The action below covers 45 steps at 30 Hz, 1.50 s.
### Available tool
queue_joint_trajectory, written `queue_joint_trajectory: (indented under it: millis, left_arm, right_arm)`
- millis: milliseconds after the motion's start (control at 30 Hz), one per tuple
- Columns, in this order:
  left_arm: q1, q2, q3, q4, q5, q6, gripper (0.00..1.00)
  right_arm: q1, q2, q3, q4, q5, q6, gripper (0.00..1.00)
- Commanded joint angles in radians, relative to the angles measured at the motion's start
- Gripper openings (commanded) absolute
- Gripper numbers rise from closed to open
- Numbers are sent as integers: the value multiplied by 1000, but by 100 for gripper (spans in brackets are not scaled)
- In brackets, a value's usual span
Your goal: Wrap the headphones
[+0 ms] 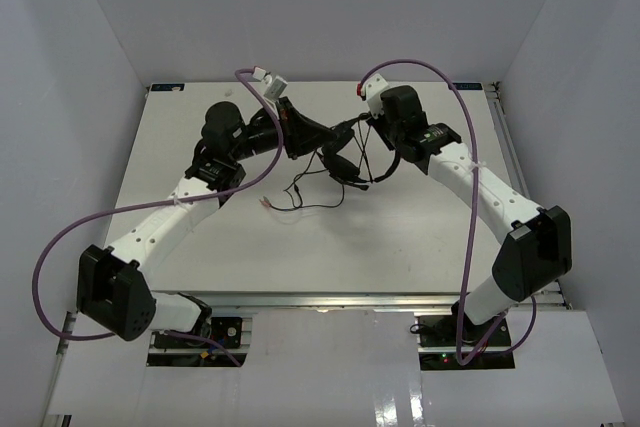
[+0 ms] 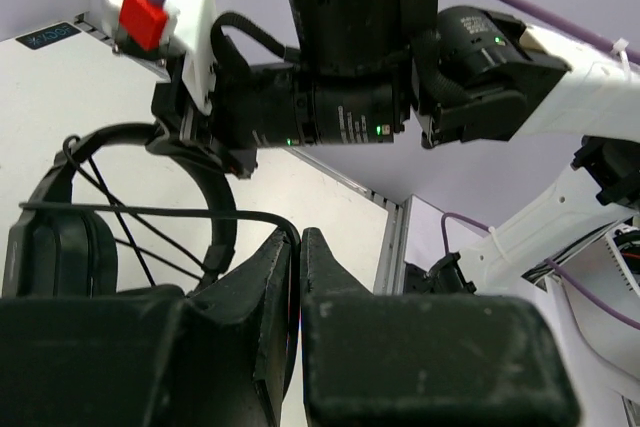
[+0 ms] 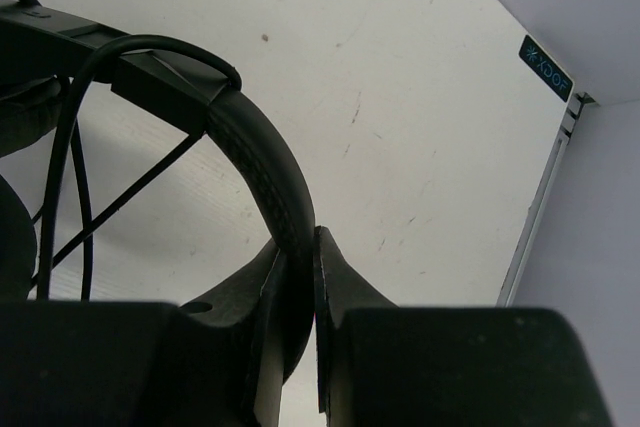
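The headphones point(image 1: 345, 162) look mid-wrap: headband point(image 3: 265, 167) clamped in the right gripper point(image 3: 300, 247), cord point(image 2: 150, 211) pinched in the left gripper point(image 2: 297, 239), another loop due.

White, faintly speckled desk point(image 1: 330, 247); lying loose on it near the middle, thin black cord point(image 1: 310, 209) ending in reddish plug point(image 1: 266, 205).

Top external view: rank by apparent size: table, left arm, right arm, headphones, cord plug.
1. table
2. left arm and right arm: about alike, so not ranked against each other
3. headphones
4. plug, a tiny reddish speck
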Motion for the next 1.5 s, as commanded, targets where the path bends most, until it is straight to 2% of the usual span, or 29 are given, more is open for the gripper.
queue_joint_trajectory:
  millis: [0, 367, 700, 1033, 1300, 1467]
  left_arm:
    - [-21, 38, 73, 58, 43, -66, 18]
    - [-158, 149, 97, 98, 30, -124, 19]
    - [-231, 95, -70, 131, -32, -124, 21]
    - [-296, 136, -169, 198, -87, -129, 25]
    - [-296, 203, -257, 314, -132, -77, 29]
    - [-298, 250, -307, 405, -229, 19, 30]
  right_arm:
    - [-6, -30, -2, 85, -11, 47, 8]
    - [-20, 41, 119, 60, -49, 166, 8]
    - [-147, 50, 238, 19, -188, 294, 8]
    - [-166, 56, 318, -38, -288, 379, 8]
    - [-196, 28, 345, -79, -406, 434, 8]
    - [-208, 7, 363, -103, -464, 459, 8]
